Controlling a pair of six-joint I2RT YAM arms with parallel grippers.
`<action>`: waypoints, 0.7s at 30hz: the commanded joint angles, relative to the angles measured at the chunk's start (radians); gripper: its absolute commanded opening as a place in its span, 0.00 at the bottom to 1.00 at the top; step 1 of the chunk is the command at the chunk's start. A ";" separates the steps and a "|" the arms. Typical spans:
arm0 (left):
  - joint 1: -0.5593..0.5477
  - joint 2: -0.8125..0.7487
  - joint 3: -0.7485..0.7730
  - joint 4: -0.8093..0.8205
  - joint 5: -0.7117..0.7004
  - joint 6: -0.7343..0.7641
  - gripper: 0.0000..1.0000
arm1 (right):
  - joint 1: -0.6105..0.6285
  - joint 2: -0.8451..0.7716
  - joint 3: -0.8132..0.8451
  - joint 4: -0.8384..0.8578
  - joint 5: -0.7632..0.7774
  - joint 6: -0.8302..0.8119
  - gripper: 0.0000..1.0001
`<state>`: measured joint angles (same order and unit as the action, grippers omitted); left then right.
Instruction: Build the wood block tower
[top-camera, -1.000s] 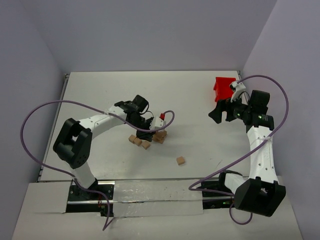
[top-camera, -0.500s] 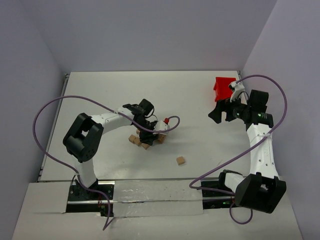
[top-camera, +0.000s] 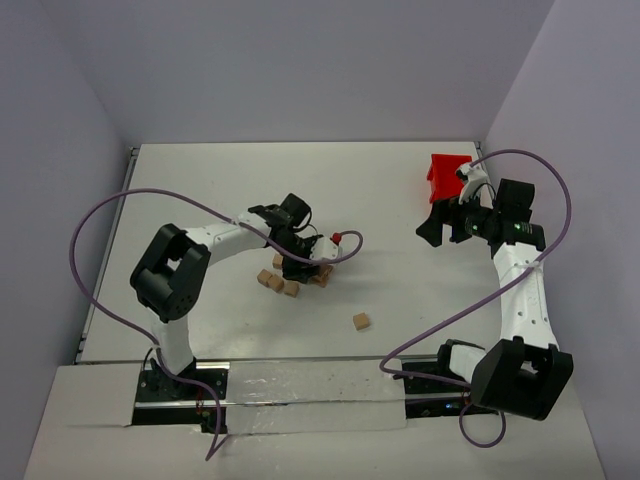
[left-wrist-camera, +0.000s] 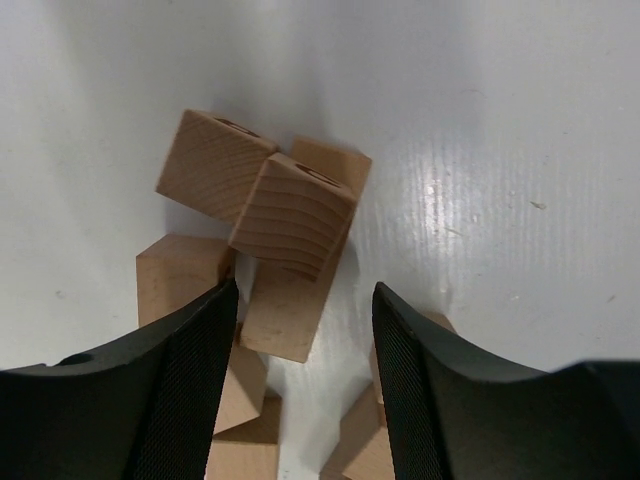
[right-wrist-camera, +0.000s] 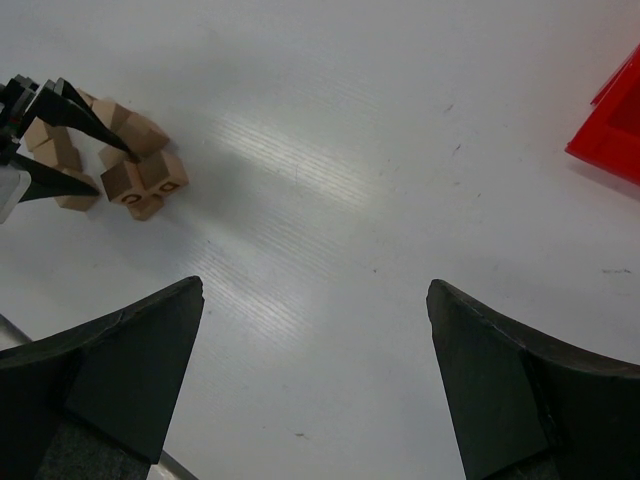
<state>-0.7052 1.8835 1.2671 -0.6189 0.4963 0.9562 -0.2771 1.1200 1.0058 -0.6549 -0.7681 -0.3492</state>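
1. The wood blocks (left-wrist-camera: 290, 320) lie bunched right under the left gripper (left-wrist-camera: 306, 290) and just ahead of its fingertips. One top block (left-wrist-camera: 295, 215) sits tilted and cornerwise across its neighbours.
2. We would call the tower (top-camera: 300, 272) more of a low heap than a neat stack. Its blocks face different ways, and at least two blocks are raised.
3. We judge these cubes to be light, rigid and not at all fragile. Their faces look smooth, so a nudge may send one sliding across the table (left-wrist-camera: 500, 150), and a skewed block may topple.
4. We would take each cube by two opposite flat faces, squarely and near the middle, never across the corners. The tilted block would probably twist out of an off-square pinch.
5. The left gripper's fingers stand apart on either side of the heap with nothing clamped. We cannot tell whether a pad brushes the block beside it.
6. A lone block (top-camera: 361, 321) lies well apart from the heap, behind that hand and off to its right, nearer the arm bases.
7. The right gripper (right-wrist-camera: 315, 288) is spread wide and empty over bare table. The heap is far ahead on its left and the red bin (right-wrist-camera: 612, 120) is close on its right.
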 joint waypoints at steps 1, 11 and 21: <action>-0.006 0.028 0.058 0.030 0.013 0.042 0.63 | 0.007 0.012 0.001 -0.005 -0.010 -0.002 1.00; -0.013 0.043 0.039 0.021 0.022 0.063 0.62 | 0.007 0.028 0.002 -0.001 0.003 -0.007 1.00; -0.030 0.021 -0.019 0.070 0.001 0.058 0.41 | 0.007 0.032 -0.003 0.006 0.009 0.003 1.00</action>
<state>-0.7258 1.9281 1.2677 -0.5908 0.4820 1.0019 -0.2771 1.1542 1.0058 -0.6548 -0.7646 -0.3489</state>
